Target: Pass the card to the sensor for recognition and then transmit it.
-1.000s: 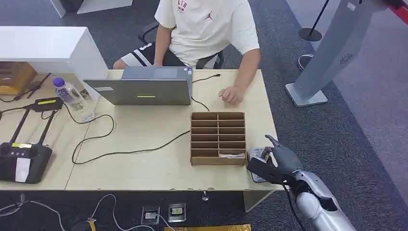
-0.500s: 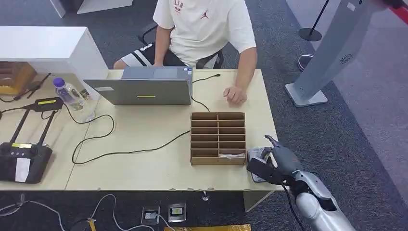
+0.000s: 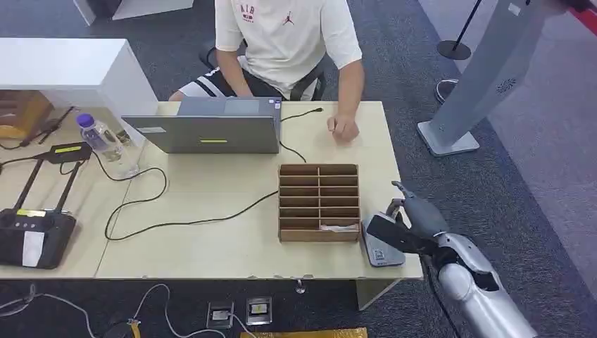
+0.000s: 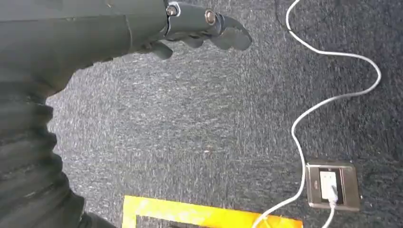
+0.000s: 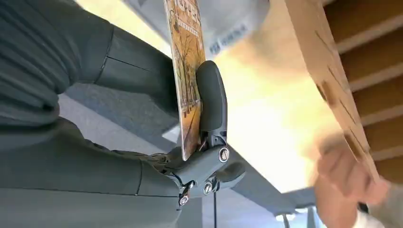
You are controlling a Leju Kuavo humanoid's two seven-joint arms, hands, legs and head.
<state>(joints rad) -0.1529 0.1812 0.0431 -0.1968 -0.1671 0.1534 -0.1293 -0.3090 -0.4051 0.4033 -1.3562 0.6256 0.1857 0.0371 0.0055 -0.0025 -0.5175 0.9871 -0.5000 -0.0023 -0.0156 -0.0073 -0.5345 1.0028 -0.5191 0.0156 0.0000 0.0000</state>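
A thin printed card with an orange-brown picture is pinched by the right robot hand between thumb and fingers, just above the flat grey sensor pad at the right edge of the pale wooden tabletop. Beside the pad stands a brown cardboard compartment box. The left robot hand is seen over dark carpet, holding nothing, fingers loosely apart. A person's hand is rested on the tabletop
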